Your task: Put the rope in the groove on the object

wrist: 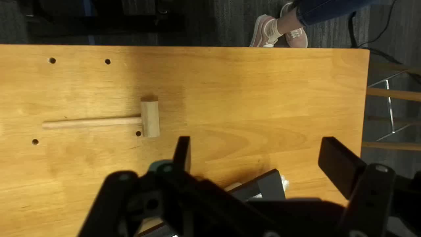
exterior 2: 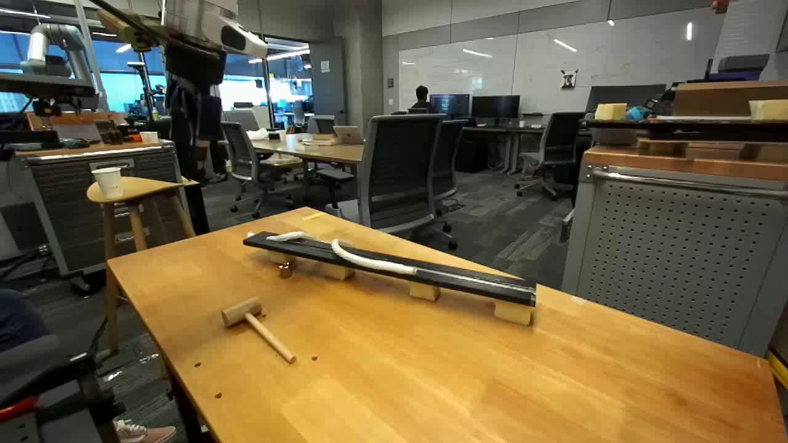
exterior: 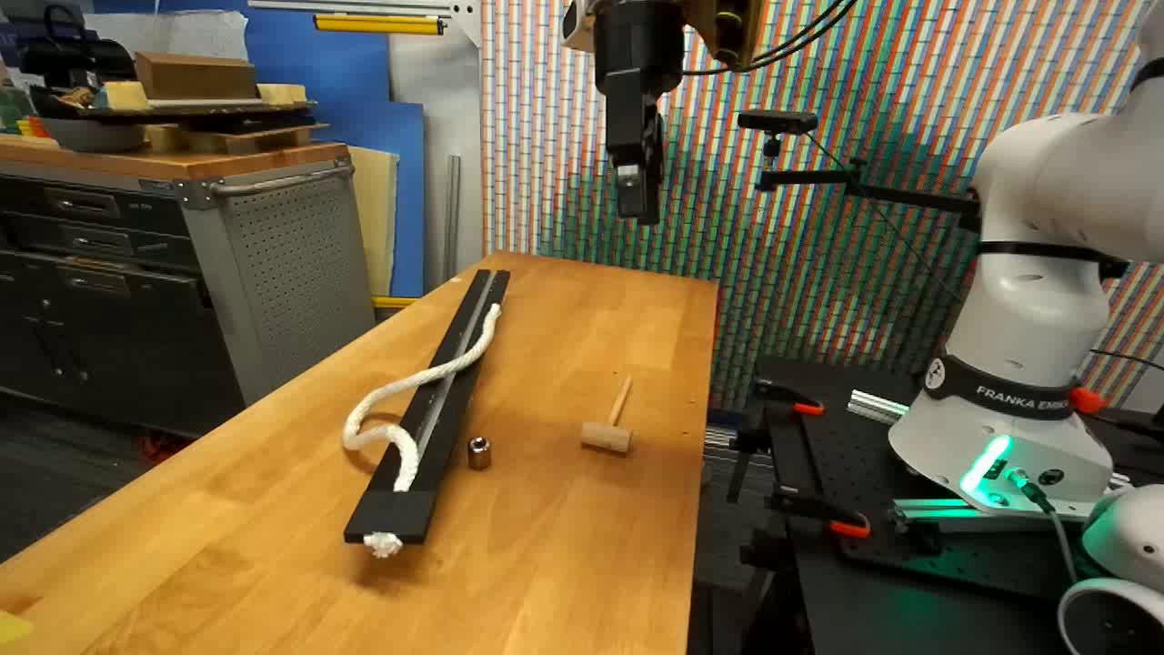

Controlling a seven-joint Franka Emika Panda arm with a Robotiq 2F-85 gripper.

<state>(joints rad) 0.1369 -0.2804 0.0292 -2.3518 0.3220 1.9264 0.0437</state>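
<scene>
My fingers (wrist: 342, 168) are spread wide, a broad gap between them, well above and apart from the long black bar (exterior: 456, 400), which rests on pale wooden blocks (exterior 2: 425, 291) on the worktop (exterior: 564, 546). A narrow groove (exterior: 475, 318) runs lengthwise along the bar's top. The white rope (exterior: 414, 379) lies over the bar: one end passes through the bar's covered end, its frayed tip poking out; the middle bows off one side in a loop and crosses back; the free end rests partway along, toward the opposite edge. I cannot tell whether that end sits in the groove. Just beside the bar, on the side away from the loop, stands a small metal cylinder (exterior: 478, 454); farther out that way lies a wooden mallet (exterior: 607, 437).
</scene>
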